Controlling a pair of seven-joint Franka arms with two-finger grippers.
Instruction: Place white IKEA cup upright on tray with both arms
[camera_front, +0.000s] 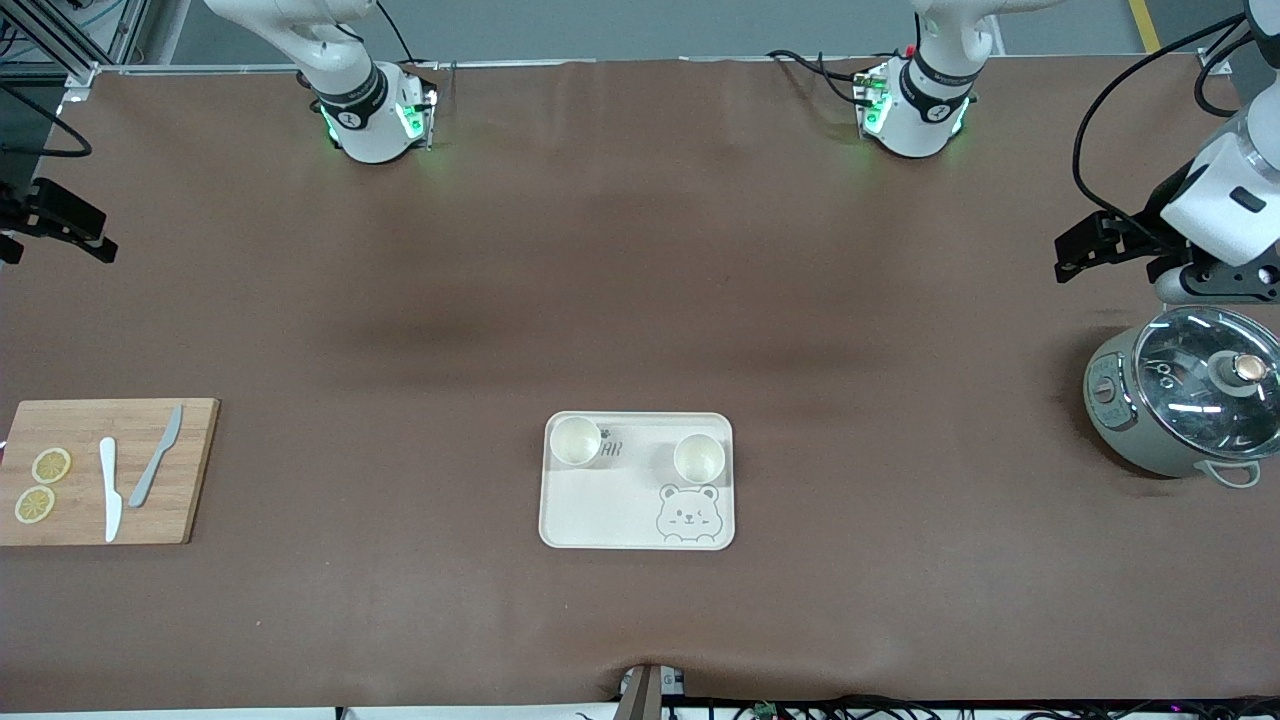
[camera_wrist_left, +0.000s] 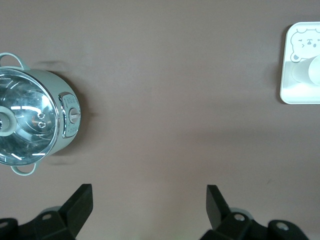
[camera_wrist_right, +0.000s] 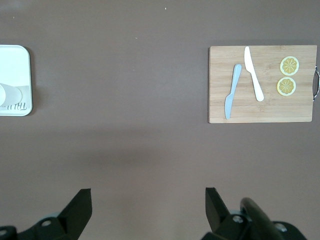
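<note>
The cream-white tray (camera_front: 600, 510) with a grey bear face lies in the middle of the table, toward the front camera. Two white cups stand upright on its farther half, one (camera_front: 576, 441) toward the right arm's end and one (camera_front: 699, 458) toward the left arm's end. My left gripper (camera_front: 1075, 255) is open and empty in the air at the left arm's end, beside the pot. My right gripper (camera_front: 85, 235) is open and empty in the air at the right arm's end. The left wrist view shows the tray's edge (camera_wrist_left: 292, 92); the right wrist view shows it too (camera_wrist_right: 15, 60).
A grey-green pot with a glass lid (camera_front: 1190, 405) stands at the left arm's end. A wooden cutting board (camera_front: 190, 470) at the right arm's end carries a white knife (camera_front: 109, 490), a grey knife (camera_front: 155, 457) and two lemon slices (camera_front: 42, 485).
</note>
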